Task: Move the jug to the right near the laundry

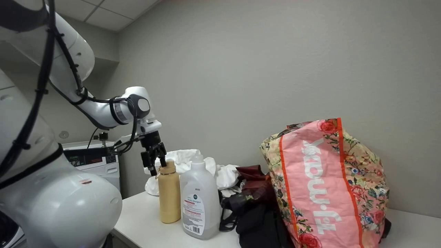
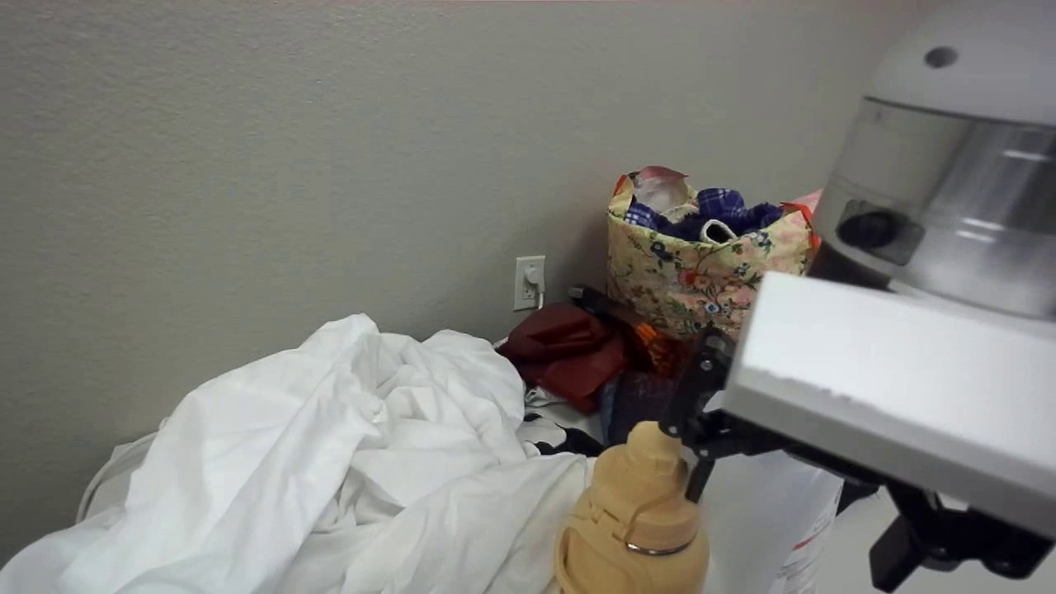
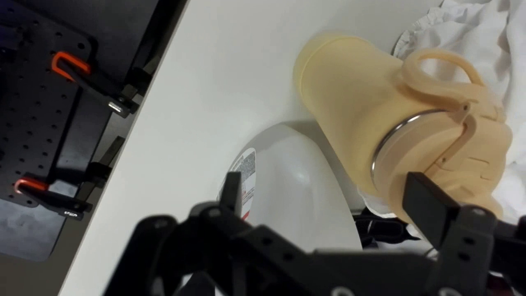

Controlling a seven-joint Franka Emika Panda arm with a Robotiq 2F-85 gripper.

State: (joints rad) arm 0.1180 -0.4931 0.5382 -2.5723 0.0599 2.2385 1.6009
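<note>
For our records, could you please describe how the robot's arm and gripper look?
The Franka Panda arm is rounded and white with dark grey joint trim, a reddish mark and strapped-on black cables. The Robotiq gripper is black, with blocky fingers.

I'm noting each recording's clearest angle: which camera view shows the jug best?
The jug shows best in an exterior view: upright, unblocked, its label facing the camera. The wrist view shows part of its body and label behind the gripper. An exterior view with the tan bottle in front shows only part of its side and label.
</note>
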